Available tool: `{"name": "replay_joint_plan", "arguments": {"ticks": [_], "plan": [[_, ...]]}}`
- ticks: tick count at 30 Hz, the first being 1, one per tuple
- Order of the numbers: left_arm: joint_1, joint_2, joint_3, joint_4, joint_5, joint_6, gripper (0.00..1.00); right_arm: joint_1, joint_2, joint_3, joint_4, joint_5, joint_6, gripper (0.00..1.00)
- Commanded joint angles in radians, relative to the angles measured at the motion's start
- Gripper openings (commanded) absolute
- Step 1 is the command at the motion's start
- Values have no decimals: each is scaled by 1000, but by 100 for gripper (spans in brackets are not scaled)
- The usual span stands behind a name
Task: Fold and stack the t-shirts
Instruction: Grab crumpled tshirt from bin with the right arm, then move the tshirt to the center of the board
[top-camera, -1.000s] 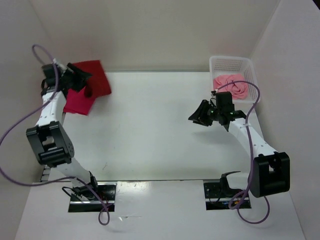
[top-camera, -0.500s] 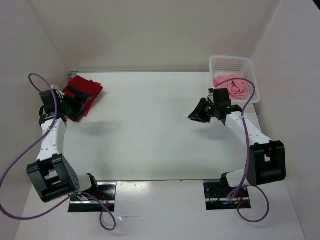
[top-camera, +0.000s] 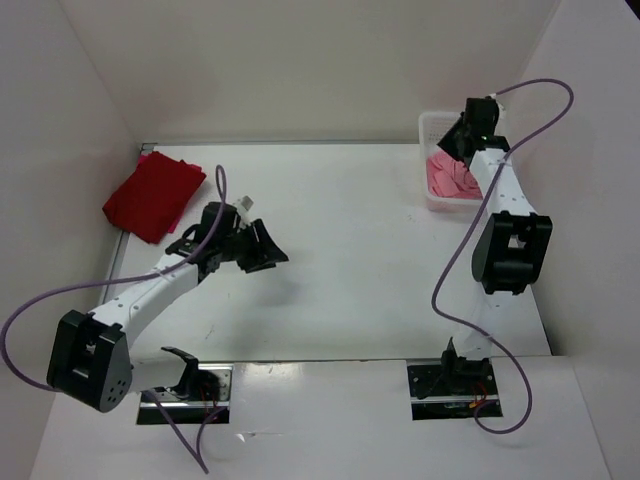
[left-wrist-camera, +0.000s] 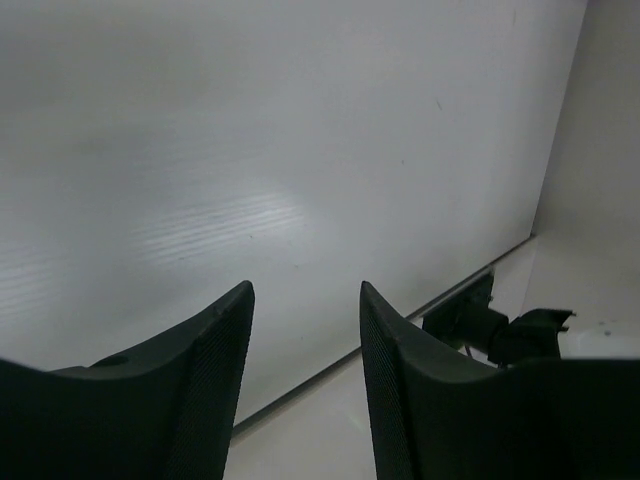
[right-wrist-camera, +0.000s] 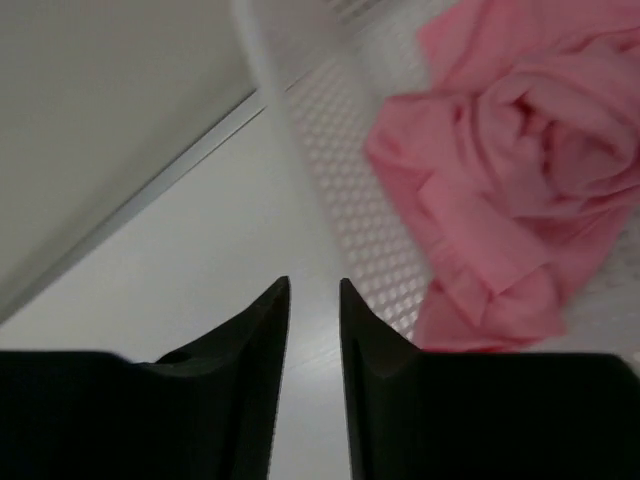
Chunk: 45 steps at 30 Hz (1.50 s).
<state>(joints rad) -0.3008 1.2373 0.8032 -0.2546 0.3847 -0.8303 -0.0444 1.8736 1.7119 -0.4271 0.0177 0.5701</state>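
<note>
Looking from above: folded red cloth t-shirts (top-camera: 150, 195) upper left, seemingly done, layers impossible to count; crumpled light pink cloth t-shirt (top-camera: 448, 178) in white plastic mesh basket (top-camera: 447, 206) upper right, unfolded, partly hidden behind right gripper (top-camera: 458, 140). Left wrist: left gripper (left-wrist-camera: 305, 292) jaws parted, empty. Right wrist: jaws narrowly apart, empty; pink shirt cut off at right.

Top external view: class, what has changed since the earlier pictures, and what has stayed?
The left gripper let go of the folded red cloth t-shirts at the far left corner and swung back toward the table middle, open and empty. The right gripper swung from mid-table to above the white plastic mesh basket. The light pink cloth t-shirt stayed crumpled in that basket.
</note>
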Motion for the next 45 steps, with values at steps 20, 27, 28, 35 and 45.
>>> {"name": "replay_joint_plan", "arguments": {"ticks": [20, 27, 28, 35, 45], "plan": [[-155, 261, 140, 60, 34, 23, 65, -94, 657, 782, -354, 303, -144, 23], [-143, 243, 174, 31, 22, 23, 65, -103, 638, 913, -412, 200, -107, 0], [-143, 234, 183, 31, 22, 23, 65, -103, 612, 898, -403, 200, -107, 0], [-65, 225, 289, 20, 42, 33, 65, -81, 86, 467, -149, -62, -79, 0], [113, 255, 315, 58, 134, -33, 69, 204, -283, 509, -13, -534, 49, 0]]}}
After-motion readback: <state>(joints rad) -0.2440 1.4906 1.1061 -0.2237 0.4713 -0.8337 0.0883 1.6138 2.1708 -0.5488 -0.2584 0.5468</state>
